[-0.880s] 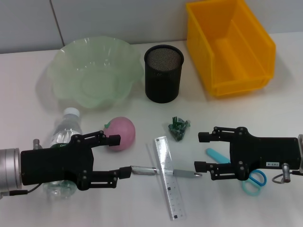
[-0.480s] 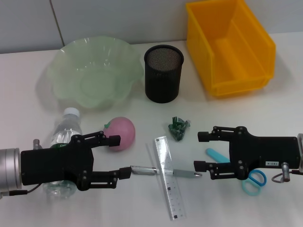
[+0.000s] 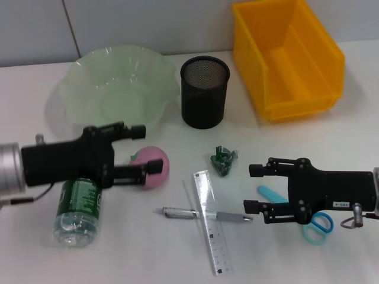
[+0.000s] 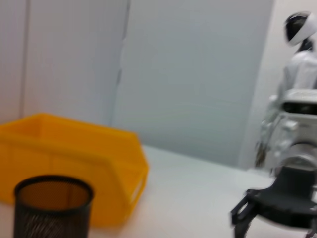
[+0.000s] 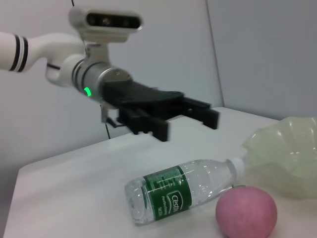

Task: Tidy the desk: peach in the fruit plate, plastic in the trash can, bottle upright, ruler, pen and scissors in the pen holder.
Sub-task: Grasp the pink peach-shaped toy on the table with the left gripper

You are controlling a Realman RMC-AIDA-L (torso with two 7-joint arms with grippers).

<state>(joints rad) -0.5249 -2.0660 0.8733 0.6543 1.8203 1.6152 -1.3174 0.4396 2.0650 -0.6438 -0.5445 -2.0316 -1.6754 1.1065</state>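
Note:
The pink peach [image 3: 155, 176] lies on the table in front of the pale green fruit plate [image 3: 115, 89]; it also shows in the right wrist view [image 5: 246, 212]. My left gripper [image 3: 150, 148] is open and hovers over the peach. The clear bottle [image 3: 77, 208] with a green label lies on its side under the left arm. The crumpled green plastic [image 3: 223, 160], the ruler [image 3: 211, 222], the pen [image 3: 177, 212] and the blue scissors [image 3: 318, 226] lie on the table. My right gripper [image 3: 253, 189] is open and empty, just right of the pen's tip.
The black mesh pen holder [image 3: 204, 92] stands behind the plastic. The yellow bin [image 3: 287, 56] is at the back right. The left wrist view shows the bin [image 4: 74, 168], the holder [image 4: 52, 208] and the right gripper [image 4: 257, 215] farther off.
My left arm has moved away from the front edge toward the peach, uncovering the bottle. Its fingers are now higher above the table. The right arm has not moved.

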